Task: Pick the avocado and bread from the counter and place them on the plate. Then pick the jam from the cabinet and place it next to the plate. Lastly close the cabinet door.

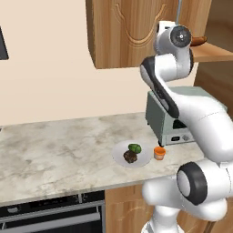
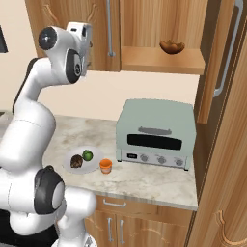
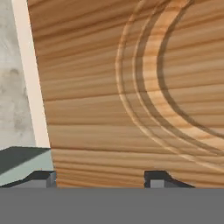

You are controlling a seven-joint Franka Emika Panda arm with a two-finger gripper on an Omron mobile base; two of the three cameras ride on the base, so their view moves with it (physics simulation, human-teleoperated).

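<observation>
So you're on the last step by the look of it: avocado (image 1: 134,148) and bread (image 1: 130,157) sit together on the plate (image 1: 144,160), touching or nearly so, and the jam (image 1: 159,153) stands on the surface (image 1: 54,150) just beside the plate's rim, between plate and toaster oven (image 2: 157,132). Same layout from the right base view: green lump and brown lump on the white plate, orange jar right next to it. Only the door is left, I'd judge. The arm is raised high, hand up at the cabinet (image 2: 159,60), and the gripper (image 3: 99,178) faces the cabinet door (image 3: 131,87) close up, carved curved groove across the hand view, but that one is already shut, so the hand still has to move right to the open door. Jaws stand apart, both tips visible at the bottom with wood between them, nothing held. The right base view shows the cabinet open, shelf exposed with a glossy orange-brown thing (image 2: 171,46) on it, and a second door swung out at the far right with its silver bar handle (image 2: 226,53). The door you're against is the left one. Watch for the hand sliding off the flat wood.
</observation>
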